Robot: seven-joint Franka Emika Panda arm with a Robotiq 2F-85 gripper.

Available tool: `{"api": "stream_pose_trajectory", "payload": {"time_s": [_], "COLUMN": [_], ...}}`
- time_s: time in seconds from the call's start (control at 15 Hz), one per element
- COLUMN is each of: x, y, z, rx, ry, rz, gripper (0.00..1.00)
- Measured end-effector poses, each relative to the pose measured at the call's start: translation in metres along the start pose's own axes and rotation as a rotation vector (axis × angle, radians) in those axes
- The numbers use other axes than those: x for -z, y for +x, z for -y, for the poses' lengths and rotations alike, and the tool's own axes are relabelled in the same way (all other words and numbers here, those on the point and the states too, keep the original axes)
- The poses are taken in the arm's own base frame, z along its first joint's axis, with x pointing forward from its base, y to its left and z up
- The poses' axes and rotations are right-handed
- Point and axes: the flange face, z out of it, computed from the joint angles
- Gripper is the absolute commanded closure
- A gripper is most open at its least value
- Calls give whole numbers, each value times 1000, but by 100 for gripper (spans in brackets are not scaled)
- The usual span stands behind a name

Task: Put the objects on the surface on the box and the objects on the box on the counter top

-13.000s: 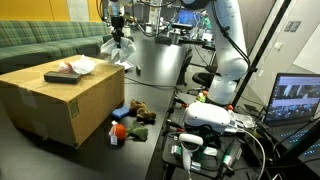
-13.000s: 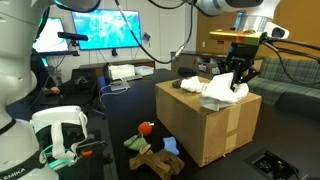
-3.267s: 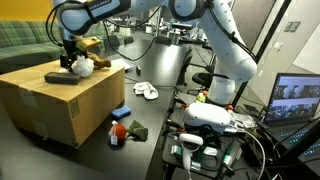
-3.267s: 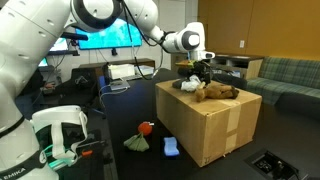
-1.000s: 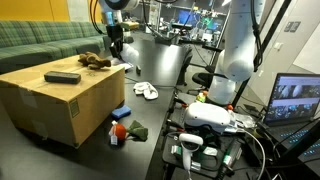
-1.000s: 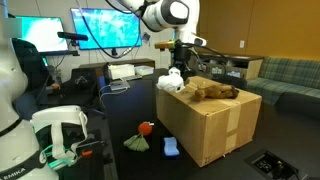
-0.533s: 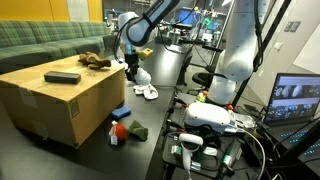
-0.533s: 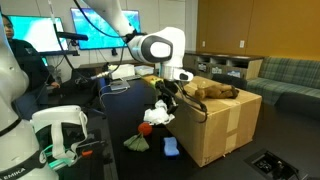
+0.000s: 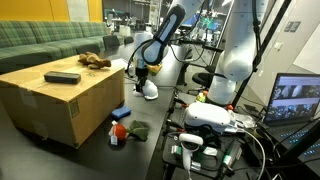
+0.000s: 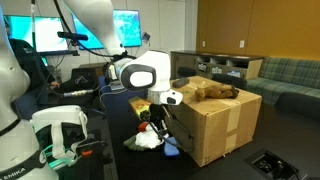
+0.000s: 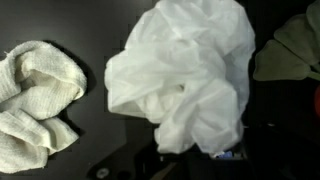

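Dark counter top [image 9: 152,112]: box [image 9: 58,100], cream towel [image 11: 38,92], green cloth [image 9: 139,131].

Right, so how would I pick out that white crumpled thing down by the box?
Find the big brown cardboard box; at its foot, low over the dark counter top, the gripper holds the white crumpled bundle. It is bright, smooth and puffy, unlike the ribbed cream cloth beside it.

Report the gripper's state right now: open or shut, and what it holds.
Gripper: closed, holding the crumpled white bag.
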Motion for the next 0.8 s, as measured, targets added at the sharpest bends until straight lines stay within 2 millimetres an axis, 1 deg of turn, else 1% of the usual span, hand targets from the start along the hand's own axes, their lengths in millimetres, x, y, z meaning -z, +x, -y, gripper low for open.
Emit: {"api": "stream_pose_trajectory", "payload": {"time_s": [0.27,0.33,0.53,0.8], "x": [-11,-12,-13,-13], "y": [-7,-7,-6,-3], "z": [0,0,0,5], "rx": [1,1,2,-1], "ry": [1,0,0,10], "rz": [-38,-46,-70,-98], "gripper": [29,21,1,0]}}
